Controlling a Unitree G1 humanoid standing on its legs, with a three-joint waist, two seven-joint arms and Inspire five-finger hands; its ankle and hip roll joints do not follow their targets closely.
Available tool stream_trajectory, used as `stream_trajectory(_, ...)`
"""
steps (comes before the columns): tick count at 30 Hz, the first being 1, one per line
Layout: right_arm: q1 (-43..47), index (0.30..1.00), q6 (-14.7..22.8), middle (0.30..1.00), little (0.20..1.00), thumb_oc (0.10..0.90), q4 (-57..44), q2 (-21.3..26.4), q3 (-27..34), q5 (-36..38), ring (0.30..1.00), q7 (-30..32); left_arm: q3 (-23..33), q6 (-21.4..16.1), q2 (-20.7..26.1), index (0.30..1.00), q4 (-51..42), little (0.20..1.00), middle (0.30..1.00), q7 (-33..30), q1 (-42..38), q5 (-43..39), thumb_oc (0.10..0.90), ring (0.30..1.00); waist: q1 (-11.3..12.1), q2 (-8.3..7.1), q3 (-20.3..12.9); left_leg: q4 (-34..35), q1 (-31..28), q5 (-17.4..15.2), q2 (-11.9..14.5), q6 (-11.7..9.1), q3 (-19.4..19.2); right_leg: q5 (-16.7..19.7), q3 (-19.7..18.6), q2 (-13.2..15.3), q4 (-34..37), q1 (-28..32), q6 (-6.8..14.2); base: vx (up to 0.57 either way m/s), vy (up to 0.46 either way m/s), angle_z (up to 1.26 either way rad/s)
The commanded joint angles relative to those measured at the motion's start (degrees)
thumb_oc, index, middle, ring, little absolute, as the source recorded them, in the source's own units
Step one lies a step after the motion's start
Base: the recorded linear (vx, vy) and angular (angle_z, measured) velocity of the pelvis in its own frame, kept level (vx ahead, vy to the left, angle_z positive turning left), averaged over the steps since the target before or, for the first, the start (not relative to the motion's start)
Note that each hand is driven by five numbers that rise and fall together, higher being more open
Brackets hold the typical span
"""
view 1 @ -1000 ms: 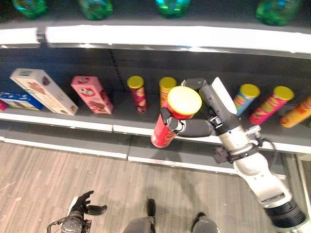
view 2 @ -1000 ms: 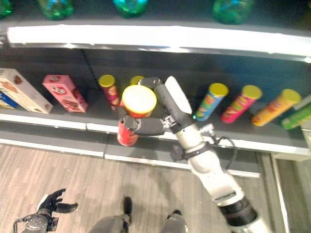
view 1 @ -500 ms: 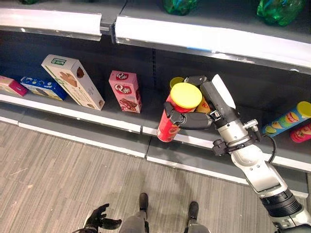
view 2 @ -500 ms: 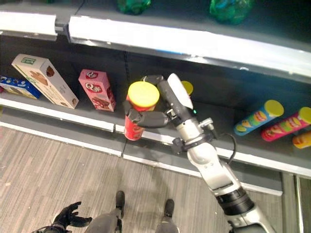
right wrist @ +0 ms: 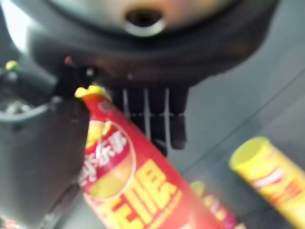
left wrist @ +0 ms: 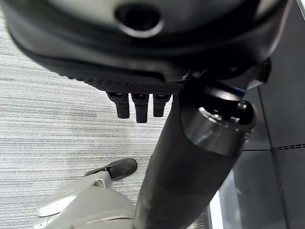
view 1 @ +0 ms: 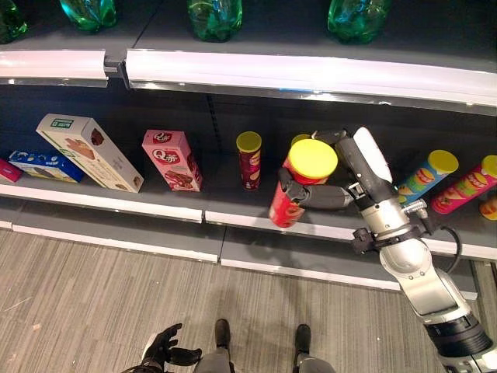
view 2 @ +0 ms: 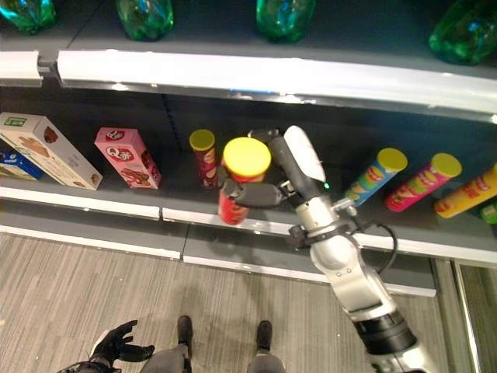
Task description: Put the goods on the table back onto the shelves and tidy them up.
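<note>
Clearly, your right hand (view 1: pixel 330 180) had its fingers and thumb wrapped round a red can (view 1: pixel 299 194) with a yellow lid, gripping it near the top so the body hung free below. The can was tilted, its lid toward the camera and its base toward the front edge of the lower shelf (view 1: pixel 155 208), held just before the shelf rather than on it; that lean likely came from the reach of your arm, and it would need righting before the base could sit flat. Behind it stood a small can (view 1: pixel 248 159) with a yellow lid, upright at the back, with another yellow lid partly hidden by your hand. I judged the open stretch beside them to be where the red can belonged, since the tubes were grouped there. To the right, three more cans (view 1: pixel 423 175) stood upright. To the left, a pink box (view 1: pixel 172 159) and a white box (view 1: pixel 88 151) stood upright, well apart from the cans. Green bottles (view 1: pixel 214 15) sat on the shelf above. Your left hand (view 1: pixel 165 350) hung low over the floor, fingers loosely spread and holding nothing, as far as that small view showed.
</note>
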State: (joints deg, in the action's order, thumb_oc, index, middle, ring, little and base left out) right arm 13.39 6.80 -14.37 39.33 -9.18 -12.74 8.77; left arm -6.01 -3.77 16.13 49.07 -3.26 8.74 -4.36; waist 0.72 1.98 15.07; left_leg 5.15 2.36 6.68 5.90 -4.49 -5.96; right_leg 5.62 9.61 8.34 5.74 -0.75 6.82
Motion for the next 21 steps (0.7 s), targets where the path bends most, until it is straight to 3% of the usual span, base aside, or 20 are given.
stream_trajectory(1,4.74,0.300,3.69,0.300,0.300,0.400,-6.15,0.94,5.79,-5.66,0.300,7.95,-1.37,-1.68,2.80,0.900,2.01,0.900,0.900,-2.07,-0.20,1.67,0.800,0.900,1.17,-1.55,-3.95,-0.15,-3.17,-7.62,0.84,-0.99,1.69,-1.91,2.00,3.28,-0.77,0.77,3.75,0.00,0.000,0.00)
stream_trajectory(9,4.71,0.300,-0.50,0.300,0.300,0.400,-0.63,1.33,9.99,-16.01,0.300,17.44,-2.94,-2.16,3.15,0.900,0.97,0.900,0.900,-3.76,-0.38,2.14,0.800,0.900,1.30,-0.64,-0.15,-0.49,0.23,-6.66,0.74,-1.02,2.10,-1.38,2.06,3.70,-1.24,-2.37,3.97,-0.05,-0.006,0.00)
stream_trajectory(21,13.25,0.300,-6.25,0.300,0.300,0.400,11.99,2.83,11.67,-19.19,0.300,28.55,-5.84,-3.70,4.67,0.900,-4.26,0.900,0.900,-5.00,-2.13,-0.38,0.800,0.900,2.62,1.97,4.34,-2.12,5.38,-5.76,0.02,-1.00,3.53,-0.86,2.31,4.92,-2.54,-6.33,4.04,-0.05,0.004,0.04)
